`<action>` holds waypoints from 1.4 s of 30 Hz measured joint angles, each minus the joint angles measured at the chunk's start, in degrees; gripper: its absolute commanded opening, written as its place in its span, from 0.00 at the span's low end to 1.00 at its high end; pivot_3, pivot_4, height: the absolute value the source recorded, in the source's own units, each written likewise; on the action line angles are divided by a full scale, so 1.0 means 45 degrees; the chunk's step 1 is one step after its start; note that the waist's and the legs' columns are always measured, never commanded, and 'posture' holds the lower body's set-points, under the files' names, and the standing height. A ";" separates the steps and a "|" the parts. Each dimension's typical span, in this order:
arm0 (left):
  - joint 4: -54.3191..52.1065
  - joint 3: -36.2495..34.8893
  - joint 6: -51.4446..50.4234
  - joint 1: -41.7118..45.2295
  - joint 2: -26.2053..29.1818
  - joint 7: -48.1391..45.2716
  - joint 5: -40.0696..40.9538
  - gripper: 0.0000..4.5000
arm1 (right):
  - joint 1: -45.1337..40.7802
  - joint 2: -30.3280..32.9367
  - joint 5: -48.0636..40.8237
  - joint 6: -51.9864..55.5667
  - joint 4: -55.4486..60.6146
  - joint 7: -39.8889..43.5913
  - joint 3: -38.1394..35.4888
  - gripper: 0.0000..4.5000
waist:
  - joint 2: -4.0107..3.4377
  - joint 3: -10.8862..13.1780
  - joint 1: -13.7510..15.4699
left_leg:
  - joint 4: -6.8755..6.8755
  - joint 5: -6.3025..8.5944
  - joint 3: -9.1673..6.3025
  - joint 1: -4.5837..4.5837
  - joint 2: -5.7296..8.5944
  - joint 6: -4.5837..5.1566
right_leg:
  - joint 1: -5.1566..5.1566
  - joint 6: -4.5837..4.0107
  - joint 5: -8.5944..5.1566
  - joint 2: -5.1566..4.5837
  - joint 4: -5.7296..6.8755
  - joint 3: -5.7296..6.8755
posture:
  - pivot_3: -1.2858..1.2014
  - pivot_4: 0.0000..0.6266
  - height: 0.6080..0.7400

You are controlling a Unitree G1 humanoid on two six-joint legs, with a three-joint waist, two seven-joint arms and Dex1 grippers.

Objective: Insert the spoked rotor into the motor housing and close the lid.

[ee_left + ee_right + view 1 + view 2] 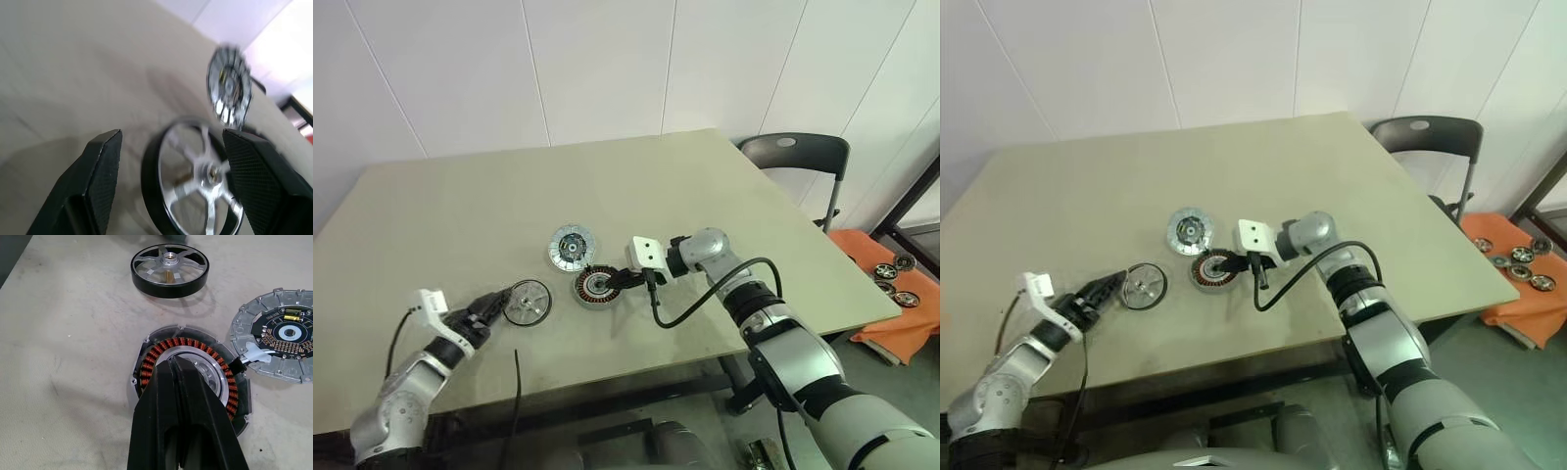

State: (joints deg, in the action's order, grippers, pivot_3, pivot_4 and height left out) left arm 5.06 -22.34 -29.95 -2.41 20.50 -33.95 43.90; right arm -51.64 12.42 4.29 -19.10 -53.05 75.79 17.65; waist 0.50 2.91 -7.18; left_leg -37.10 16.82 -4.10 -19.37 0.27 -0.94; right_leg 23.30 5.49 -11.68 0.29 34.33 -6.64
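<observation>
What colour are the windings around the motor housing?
Copper-orange, in a ring on the motor housing; the right wrist view shows it best.

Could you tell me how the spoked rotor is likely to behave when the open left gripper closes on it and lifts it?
The spoked rotor looks like rigid metal with a black rim, so it should probably stay stiff. Its open spokes suggest it is fairly light. The rim looks smooth and round, so it might slip between the left gripper fingers, and could roll on the table if dropped on edge.

Both arms are silver-grey metal with black joint bands. Each wrist carries a small white camera block point(644, 253). A black cable point(705, 292) loops beside the right forearm. The left gripper point(171, 156) has black, finely cross-hatched fingers point(105, 166); the right gripper point(182, 382) is smooth black.
</observation>
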 measured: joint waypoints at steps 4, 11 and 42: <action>0.0437 0.0064 0.0328 0.0378 -0.0117 -0.0165 -0.0302 0.77 | 0.0070 -0.0010 0.0002 0.0015 0.0008 -0.0030 0.0009 0.00 | 0.0004 -0.0003 0.0021 | -0.0001 0.0000 -0.0004 0.0002 -0.0001 0.0000 | -0.0003 -0.0002 0.0002 0.0000 0.0003 0.0002 | 0.52 0.00 1.00; 0.0762 0.0062 0.0538 0.0565 -0.0137 -0.0309 -0.0499 0.77 | 0.0226 0.0010 0.0002 0.0039 0.0028 -0.0077 0.0009 0.00 | 0.0003 -0.0003 0.0015 | -0.0004 -0.0001 -0.0009 0.0008 -0.0001 0.0000 | -0.0007 -0.0001 0.0001 0.0000 0.0010 0.0004 | 0.52 0.00 1.00; -0.0927 0.0882 -0.0596 0.0180 -0.1002 -0.0162 0.0074 0.77 | 0.0225 -0.0004 0.0002 0.0082 0.0028 -0.0319 0.0009 0.00 | 0.0001 -0.0001 0.0003 | -0.0003 -0.0001 -0.0016 0.0001 -0.0001 -0.0001 | -0.0012 0.0000 -0.0001 0.0002 -0.0007 0.0009 | 0.52 0.00 1.00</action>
State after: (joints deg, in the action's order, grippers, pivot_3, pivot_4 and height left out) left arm 0.89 -18.37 -32.63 -1.60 15.99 -34.68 44.23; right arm -50.63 12.41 4.30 -18.73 -52.92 74.36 17.69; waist 0.50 2.91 -7.17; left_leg -37.11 16.82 -4.17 -19.37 0.27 -0.95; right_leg 23.25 5.49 -11.69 0.30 34.31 -6.60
